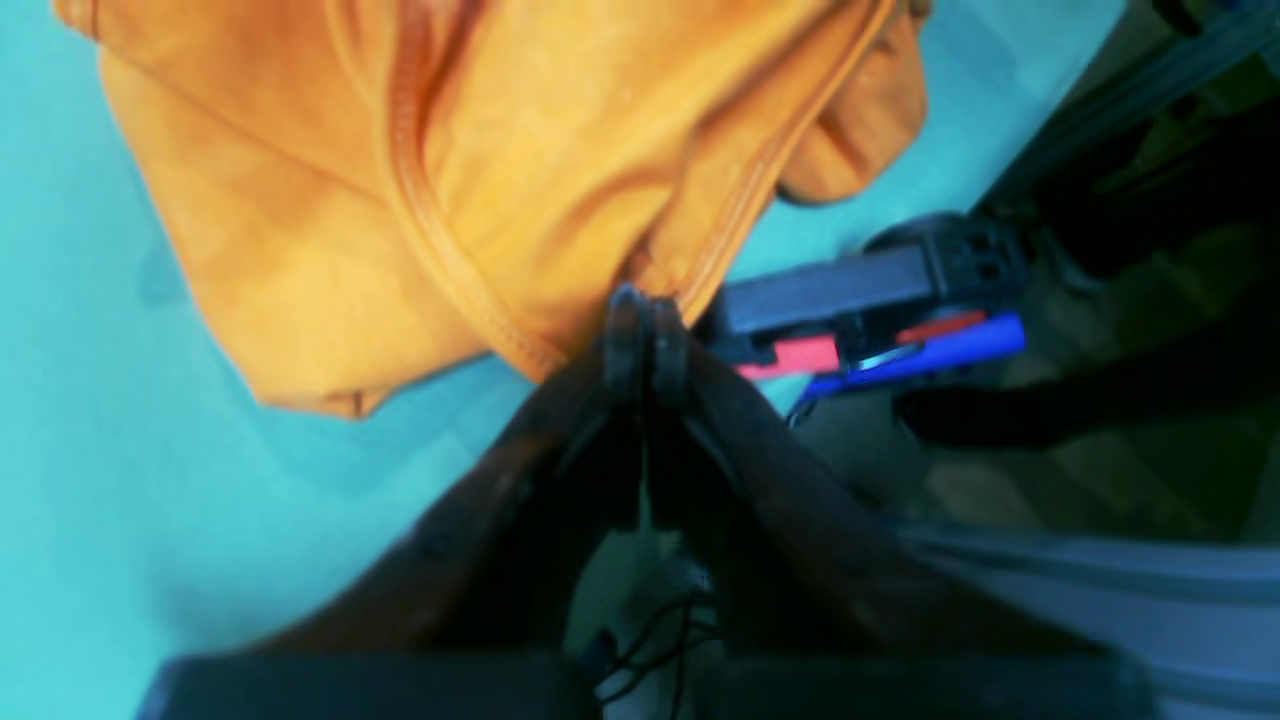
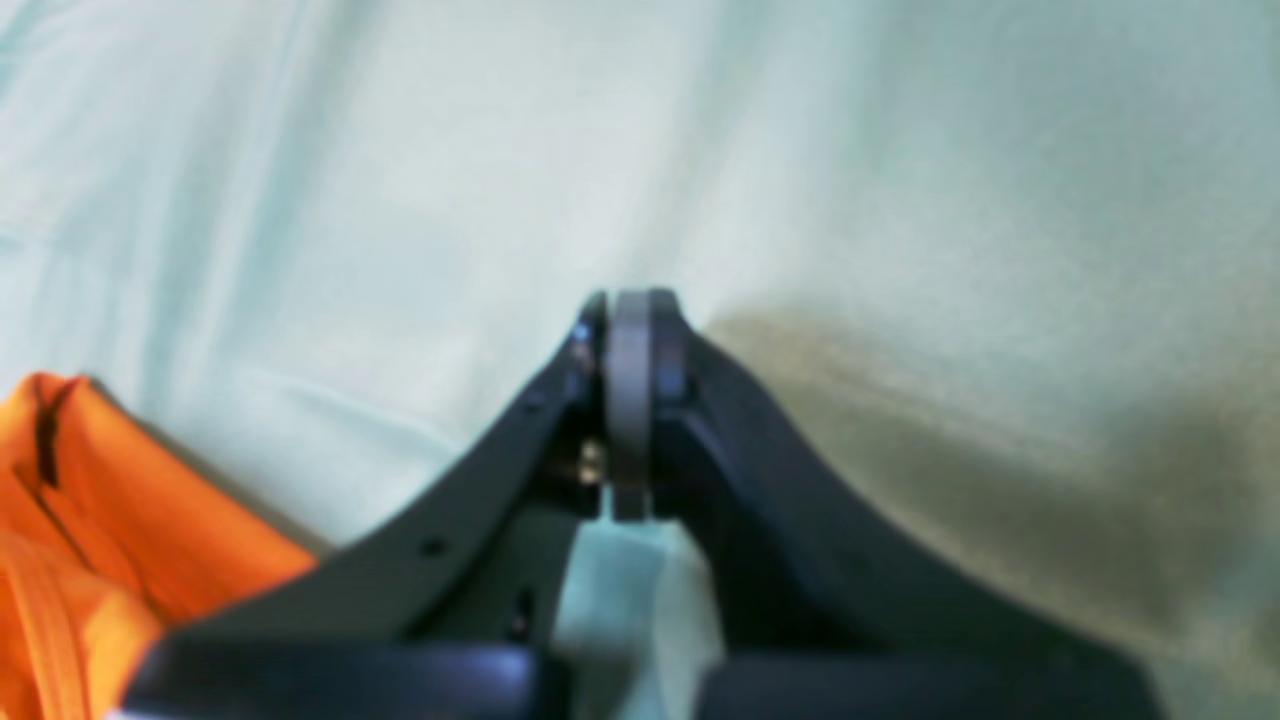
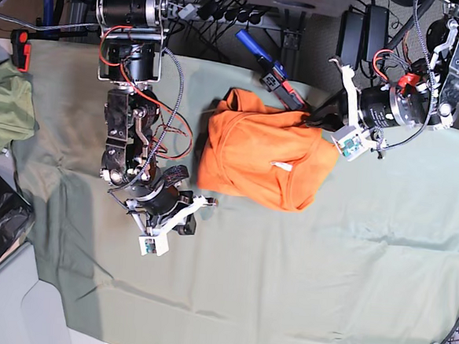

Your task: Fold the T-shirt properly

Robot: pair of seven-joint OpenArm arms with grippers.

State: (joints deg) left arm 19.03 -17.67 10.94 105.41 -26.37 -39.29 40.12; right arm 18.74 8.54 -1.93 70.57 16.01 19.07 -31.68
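While the right gripper [image 3: 200,204] hovers closed and empty over the green table cloth [image 3: 284,286] just left of the crumpled T-shirt [image 3: 254,158], the left gripper [image 1: 640,305] pinches the shirt's far-right hem, clearly the better-placed arm.

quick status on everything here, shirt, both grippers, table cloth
T-shirt: bunched in a loose heap on the cloth, not folded flat, one edge pinched.
left gripper: shut on the T-shirt's hem.
right gripper: shut, holding nothing, beside the shirt, over bare cloth.
table cloth: spread over the table, lightly wrinkled.
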